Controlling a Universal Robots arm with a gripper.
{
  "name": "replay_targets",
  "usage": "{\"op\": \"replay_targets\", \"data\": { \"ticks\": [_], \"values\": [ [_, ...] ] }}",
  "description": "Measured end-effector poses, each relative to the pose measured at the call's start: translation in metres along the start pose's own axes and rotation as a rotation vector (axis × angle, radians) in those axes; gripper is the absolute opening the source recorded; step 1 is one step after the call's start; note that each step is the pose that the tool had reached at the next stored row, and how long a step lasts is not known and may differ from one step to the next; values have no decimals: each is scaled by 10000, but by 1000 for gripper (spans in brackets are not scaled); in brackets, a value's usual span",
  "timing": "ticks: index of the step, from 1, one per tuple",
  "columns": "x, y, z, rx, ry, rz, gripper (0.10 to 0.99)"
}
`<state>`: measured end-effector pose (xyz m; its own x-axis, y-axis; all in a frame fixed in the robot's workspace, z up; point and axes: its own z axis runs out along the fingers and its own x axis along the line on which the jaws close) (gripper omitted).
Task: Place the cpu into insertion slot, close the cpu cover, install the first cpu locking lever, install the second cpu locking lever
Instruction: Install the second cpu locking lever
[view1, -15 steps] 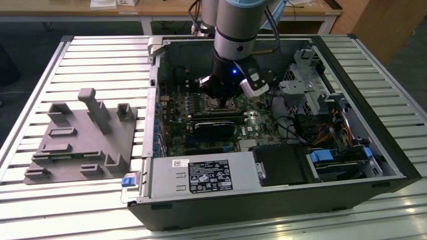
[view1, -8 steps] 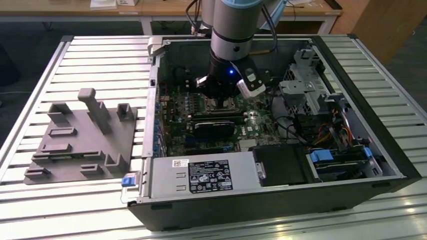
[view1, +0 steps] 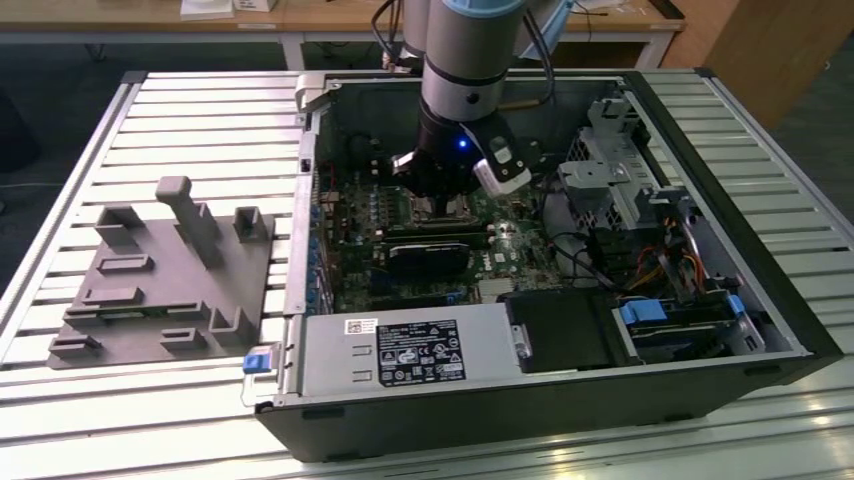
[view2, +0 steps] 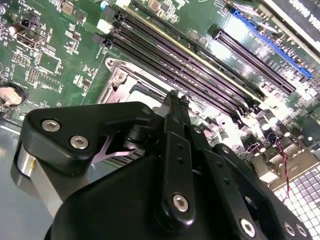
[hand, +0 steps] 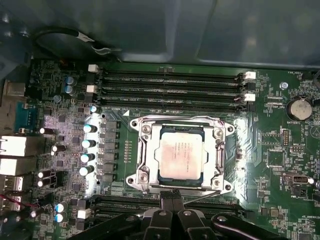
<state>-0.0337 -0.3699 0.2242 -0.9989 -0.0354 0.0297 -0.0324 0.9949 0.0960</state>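
Lying just beyond gripper (hand: 172, 196): cpu (hand: 180, 152)

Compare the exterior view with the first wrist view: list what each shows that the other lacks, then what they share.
Exterior view alone: the computer case lying open on a slatted table, a grey fixture block beside it, and the arm reaching into the case.

First wrist view alone: the cpu seated in its socket with the cpu cover closed around it, and a coin battery.

Both: the green motherboard, with the gripper low over it at the socket's edge.
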Motion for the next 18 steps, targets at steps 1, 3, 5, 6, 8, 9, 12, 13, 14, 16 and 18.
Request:
{"op": "replay_targets", "data": {
  "ticks": [1,3,5,6,8,9,12,13,14,16,18],
  "values": [
    [0,-2,0,-21,1,-1,106],
    [0,-13,-1,-131,-1,-5,106],
    [1,-24,-2,-271,7,-6,106],
    [1,-36,-4,-282,9,-7,106],
    [2,-60,-5,-284,11,-6,106],
    [3,-76,-6,-283,11,-6,106],
    [16,-135,-9,-283,10,-7,106],
    [30,-145,-9,-284,10,-4,106],
    [53,-151,-7,-283,11,-5,106],
    [109,-157,-1,-284,10,-7,106],
    [145,-157,13,-285,11,-6,106]
  ]
}}
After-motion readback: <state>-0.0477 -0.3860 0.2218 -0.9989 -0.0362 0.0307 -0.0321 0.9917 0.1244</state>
